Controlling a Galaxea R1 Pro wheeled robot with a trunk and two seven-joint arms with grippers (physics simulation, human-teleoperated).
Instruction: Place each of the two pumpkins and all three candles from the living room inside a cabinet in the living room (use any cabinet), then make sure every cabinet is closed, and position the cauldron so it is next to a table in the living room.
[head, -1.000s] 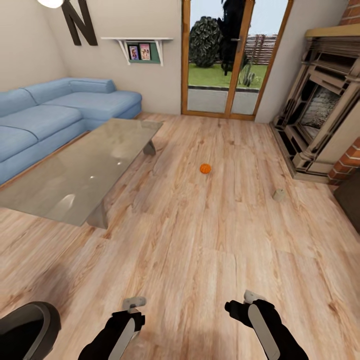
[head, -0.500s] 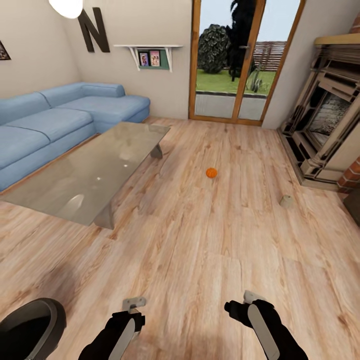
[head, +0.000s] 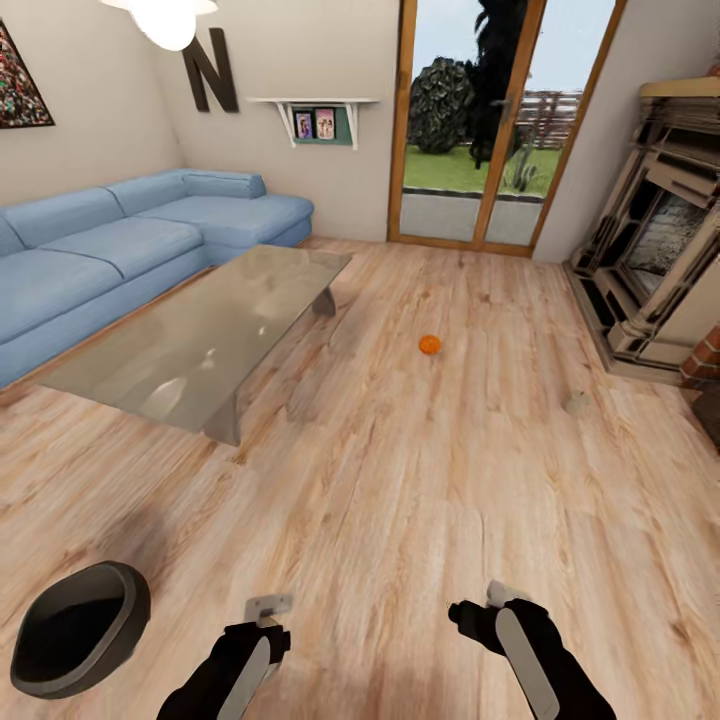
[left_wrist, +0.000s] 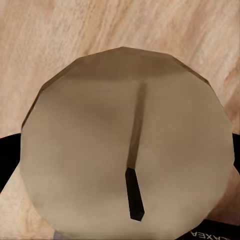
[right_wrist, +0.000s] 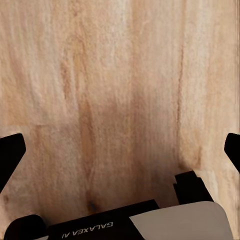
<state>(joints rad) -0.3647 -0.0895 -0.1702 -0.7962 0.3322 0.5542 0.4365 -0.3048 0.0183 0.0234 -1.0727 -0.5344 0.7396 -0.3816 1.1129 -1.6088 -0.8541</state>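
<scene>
One orange pumpkin (head: 429, 344) lies on the wood floor mid-room, far ahead of both grippers. A pale candle (head: 577, 403) stands on the floor toward the fireplace. The black cauldron (head: 80, 628) sits on the floor to the left of my left arm. The glass-topped coffee table (head: 200, 340) stands ahead on the left. My left gripper (head: 268, 610) is shut on another candle (left_wrist: 127, 150), whose flat beige top and dark wick face the wrist camera. My right gripper (head: 495, 603) is open, its fingers (right_wrist: 10, 157) wide apart over bare floor. The second pumpkin is out of view.
A blue corner sofa (head: 120, 245) runs behind the table. A stone and brick fireplace (head: 660, 260) fills the right wall, with a dark-brown corner (head: 711, 412) below it at the picture's edge. Glass doors (head: 495, 130) are at the back.
The whole view has shifted, so the camera moved: more of the left wall, sofa and cauldron now shows. Both arms keep the same pose and the left still holds its candle.
</scene>
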